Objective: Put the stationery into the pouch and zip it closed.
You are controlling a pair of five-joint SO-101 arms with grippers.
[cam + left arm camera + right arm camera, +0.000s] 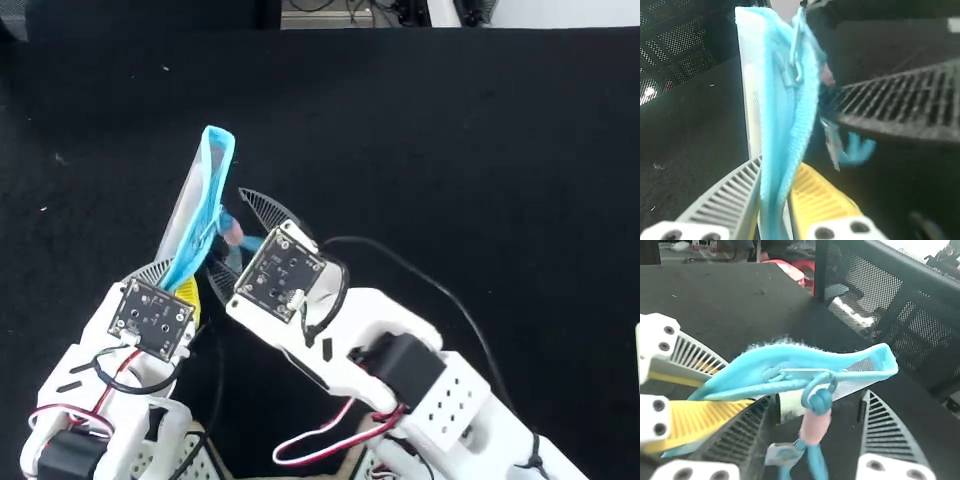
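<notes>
A light blue zip pouch [200,200] with a clear side stands up off the black table, its lower end pinched in my left gripper [172,280]. In the left wrist view the pouch [785,125] sits between the grey and yellow fingers of that gripper [775,170], which is shut on it. My right gripper [232,240] is open right beside the pouch. In the right wrist view its black fingers [885,435] straddle the zip pull cord with a pink bead [815,425], which hangs free under the pouch [790,365]. No loose stationery is in sight.
Black cloth covers the table [450,150], with open room to the back and right. A black mesh panel [900,315] stands behind the pouch in the right wrist view. The right arm's black cable [420,275] loops over its body.
</notes>
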